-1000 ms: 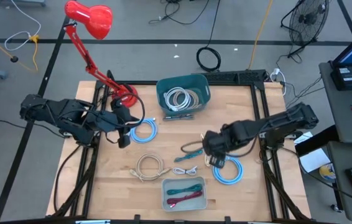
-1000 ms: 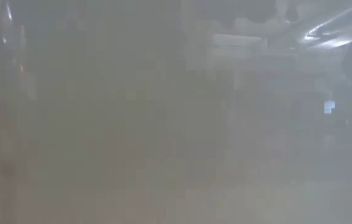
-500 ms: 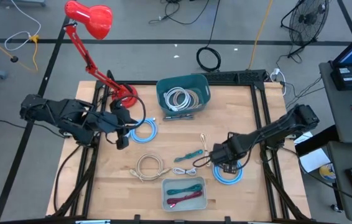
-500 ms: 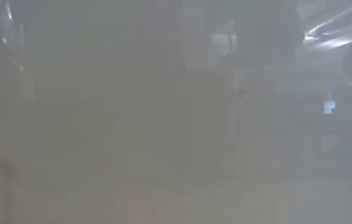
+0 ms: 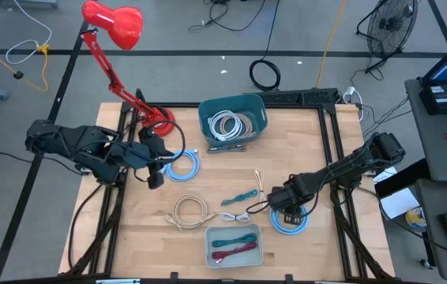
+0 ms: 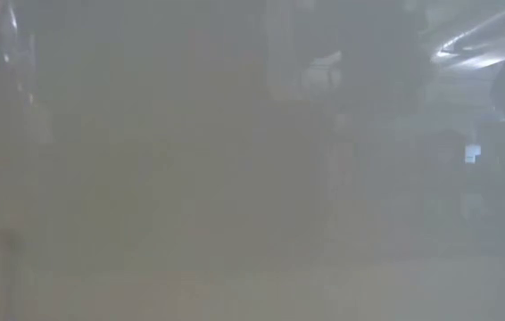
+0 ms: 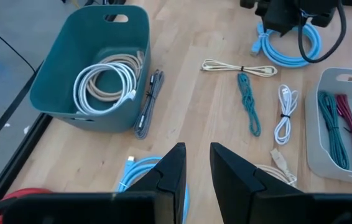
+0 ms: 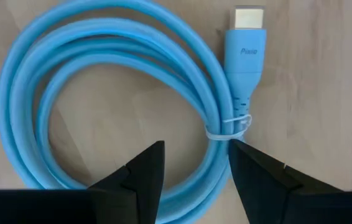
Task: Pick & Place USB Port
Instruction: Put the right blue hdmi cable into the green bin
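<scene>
A coiled light-blue cable (image 8: 114, 81) with a silver plug (image 8: 248, 17) and a thin tie (image 8: 229, 127) lies flat on the wooden table at the near right (image 5: 291, 222). My right gripper (image 8: 194, 168) is open right above it. Its two fingers stand on either side of the coil's strands by the tie, and I see no touch; it also shows in the high view (image 5: 287, 210). My left gripper (image 5: 154, 171) waits open with a narrow gap (image 7: 198, 171) at the left, beside a second blue coil (image 5: 184, 164).
A teal bin (image 5: 208, 110) with white coils stands at the far middle, and a grey tray (image 5: 212, 256) with teal and red cables at the near edge. A beige coil (image 5: 190, 211), a teal cable (image 5: 243, 196) and small white cables (image 5: 237, 214) lie mid-table. A red lamp (image 5: 113, 24) stands far left. The low view shows only haze.
My right gripper has moved from beside the teal cable toward the table's near right, over the blue coil, and is still moving. The thin cream cable that the arm hid before now shows.
</scene>
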Controlling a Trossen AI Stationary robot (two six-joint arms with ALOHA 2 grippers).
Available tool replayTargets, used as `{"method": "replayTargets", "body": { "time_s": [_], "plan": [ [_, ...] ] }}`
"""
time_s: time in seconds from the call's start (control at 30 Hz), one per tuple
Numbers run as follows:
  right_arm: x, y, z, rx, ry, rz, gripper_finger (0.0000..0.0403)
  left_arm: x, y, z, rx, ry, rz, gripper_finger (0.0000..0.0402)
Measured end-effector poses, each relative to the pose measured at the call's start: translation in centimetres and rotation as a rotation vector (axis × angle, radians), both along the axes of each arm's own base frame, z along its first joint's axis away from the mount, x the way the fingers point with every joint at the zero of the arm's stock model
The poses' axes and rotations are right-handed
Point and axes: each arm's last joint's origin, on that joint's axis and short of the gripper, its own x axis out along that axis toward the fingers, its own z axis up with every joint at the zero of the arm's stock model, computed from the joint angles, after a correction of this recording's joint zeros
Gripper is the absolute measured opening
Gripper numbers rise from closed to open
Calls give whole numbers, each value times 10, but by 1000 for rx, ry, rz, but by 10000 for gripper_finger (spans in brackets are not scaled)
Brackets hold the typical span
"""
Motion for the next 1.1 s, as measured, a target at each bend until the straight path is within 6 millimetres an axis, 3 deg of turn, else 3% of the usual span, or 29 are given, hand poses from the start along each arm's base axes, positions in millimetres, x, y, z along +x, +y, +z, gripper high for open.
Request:
{"method": "replayTargets", "body": {
  "time_s": [0.4, 0.63, 1.1],
  "plan": [
    [1, 1, -1, 11, -20, 14, 171, 0, 1, 0, 11, -10, 23, 76],
    [-3, -1, -12, 14, -43, -33, 171, 1, 1, 0, 10, -21, 48, 76],
    [-7, -4, -17, -84, -43, -77, 171, 0, -5, 1, 13, -38, 57, 76]
  ]
}}
